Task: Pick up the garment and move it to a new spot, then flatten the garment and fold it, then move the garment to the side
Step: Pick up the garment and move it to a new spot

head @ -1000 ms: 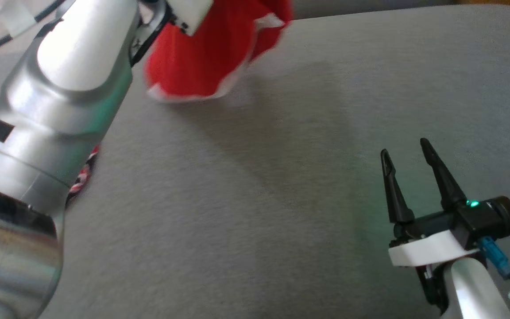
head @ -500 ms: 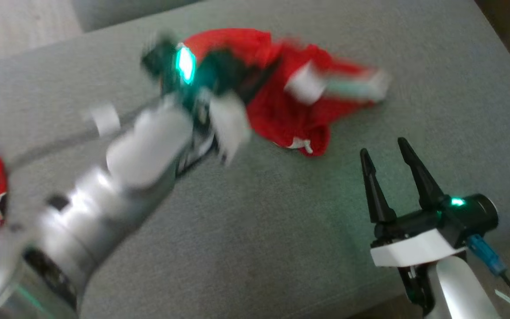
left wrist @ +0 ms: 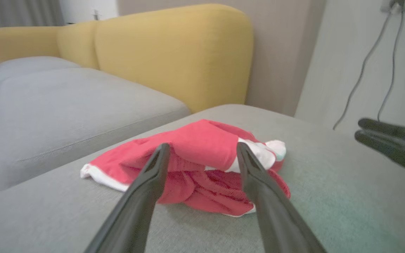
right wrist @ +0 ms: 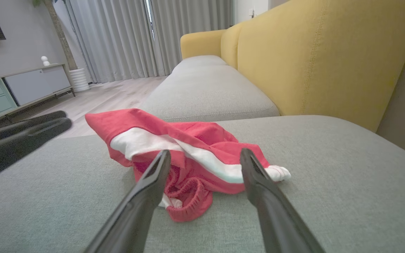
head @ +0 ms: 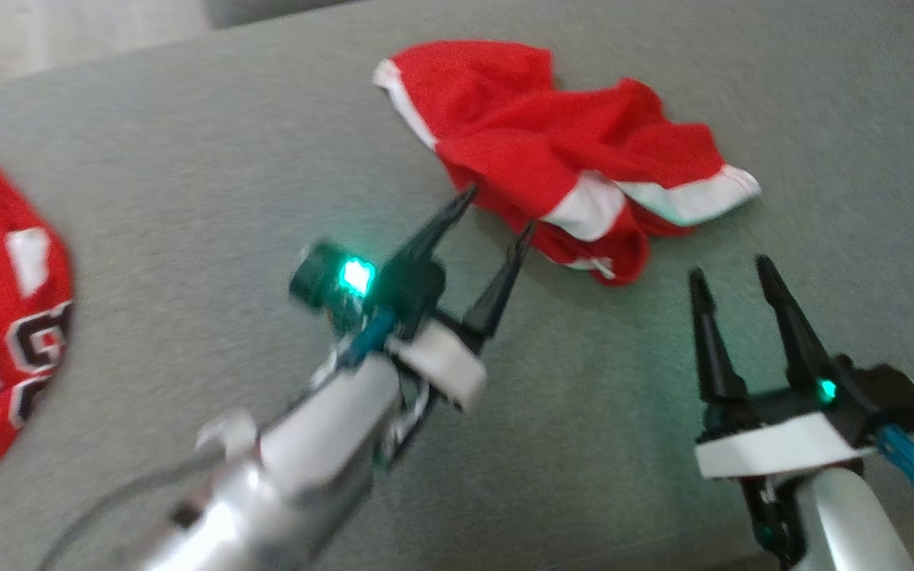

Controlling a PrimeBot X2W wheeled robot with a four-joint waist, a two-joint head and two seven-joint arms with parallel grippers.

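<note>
Left claw point(head: 498, 210) and right claw point(head: 727, 267) both wide, empty: pinch edges of the crumpled red white-trimmed mesh garment point(head: 536, 135) just ahead, pull apart flat.

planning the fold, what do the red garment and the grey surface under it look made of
Red garment: looks like thin, soft knit or sports mesh, matte; it lies in loose crumpled folds, with a gathered, textured hem. Grey surface: seems woven upholstery fabric, matte, fine grained, over padding, judging by its rounded edge.
</note>
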